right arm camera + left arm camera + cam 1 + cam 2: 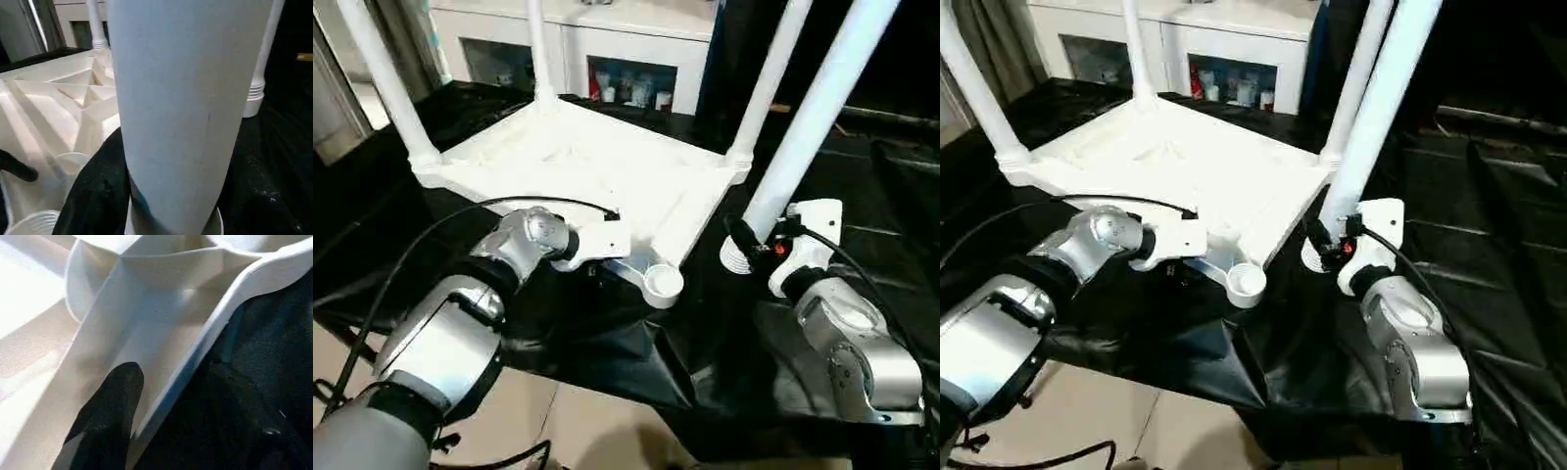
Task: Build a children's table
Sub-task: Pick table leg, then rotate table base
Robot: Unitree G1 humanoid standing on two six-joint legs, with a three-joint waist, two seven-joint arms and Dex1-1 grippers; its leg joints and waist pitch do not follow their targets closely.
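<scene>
An upturned white plastic children's table (578, 162) is seen lying ribbed underside up on a work tabletop (607, 352) draped in black sheeting. Three tapered white tube legs already stand in their round corner sockets: a left leg (386, 78), a far leg (538, 49) and a right leg (769, 78). The near corner socket (663, 283) is seen empty, its round mouth open toward the robot.

The fourth leg (813, 117) is held by the right claw (754, 240), closed around the tube just above its ribbed end, with the leg leaning up and away. The ribbed end rests near the black sheeting, beside the tabletop's right edge and well short of the empty socket.

The left claw (607, 262) is seen at the rim close to the empty socket. One black finger (110, 411) lies inside a rib channel beside the raised rim (205, 333); whether the rim is actually pinched cannot be told.

For the step to go well, the table would best be steadied by the left claw while the leg is carried over the socket. The leg should be brought upright and centred before being pressed down, since a tilted entry would likely jam on the socket lip or push the light table across the slippery sheeting.
</scene>
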